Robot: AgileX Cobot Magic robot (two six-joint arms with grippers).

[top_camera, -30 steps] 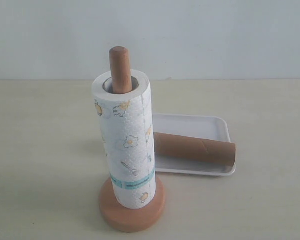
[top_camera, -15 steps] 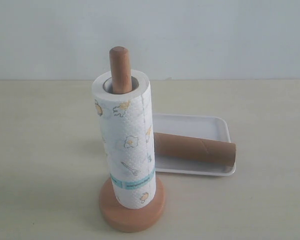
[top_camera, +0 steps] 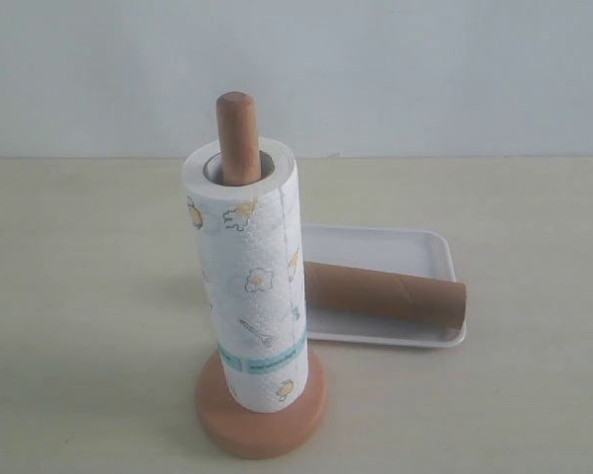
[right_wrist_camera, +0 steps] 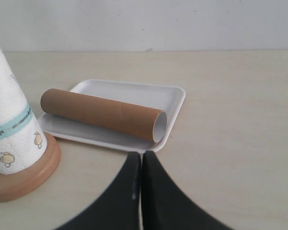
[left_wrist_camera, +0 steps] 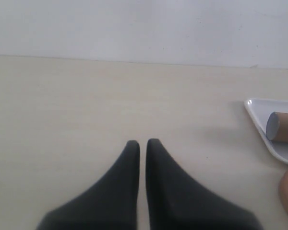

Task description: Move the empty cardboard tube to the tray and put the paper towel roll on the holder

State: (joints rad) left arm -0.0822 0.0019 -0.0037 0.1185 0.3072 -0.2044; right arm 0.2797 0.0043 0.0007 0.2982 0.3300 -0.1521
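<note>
Pale bench (top_camera: 79, 296) bears the paper towel roll (top_camera: 249, 286) on the holder (top_camera: 262, 427) and the empty cardboard tube (top_camera: 385, 293) in the tray (top_camera: 376, 245), with left hand (left_wrist_camera: 143, 143) and right hand (right_wrist_camera: 140, 155) pinched together, empty.

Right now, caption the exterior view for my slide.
White printed paper towel roll on reddish wooden holder; brown cardboard tube lying on shallow white tray.

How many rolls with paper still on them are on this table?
1: the paper towel roll stands on the holder. The empty cardboard tube lies bare in the tray. None seems hidden.
</note>
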